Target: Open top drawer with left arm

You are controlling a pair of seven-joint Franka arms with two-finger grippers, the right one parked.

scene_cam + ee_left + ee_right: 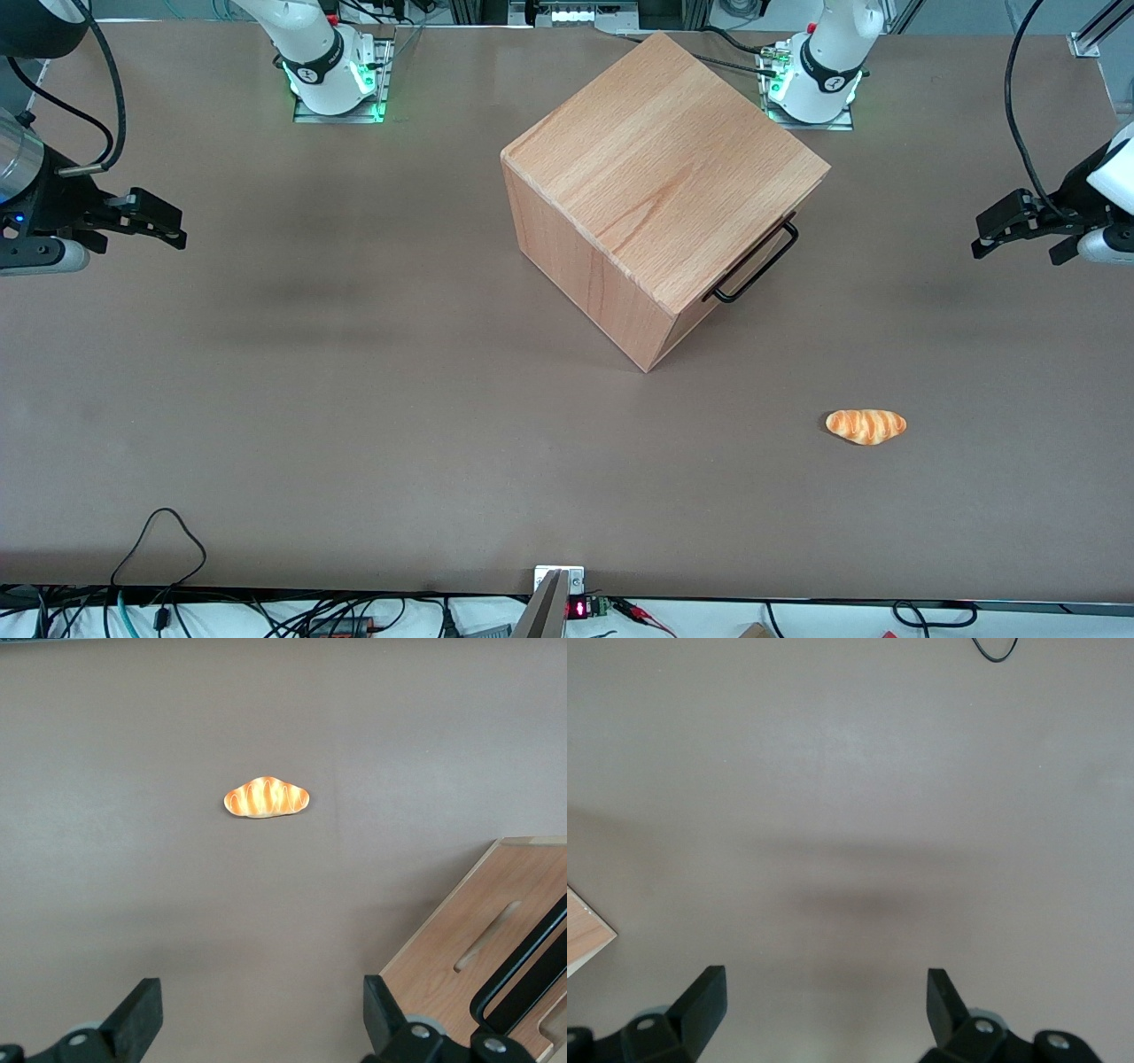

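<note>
The wooden cabinet (660, 177) stands mid-table, turned so its front faces the working arm's end. The top drawer sits pushed in, showing in the front view only by its black wire handle (753, 263) just under the cabinet's top edge. In the left wrist view the handle (523, 966) crosses the wood front (443, 948), which has a slot lower down. My left gripper (1014, 251) hovers above the table toward the working arm's end, well apart from the handle. Its fingers (142, 1010) are spread wide around bare table, so the gripper (261, 1001) is open and holds nothing.
A toy bread roll (866, 426) lies on the brown table (354, 399), nearer the front camera than the cabinet and the gripper; it also shows in the left wrist view (266, 798). Cables run along the table's front edge.
</note>
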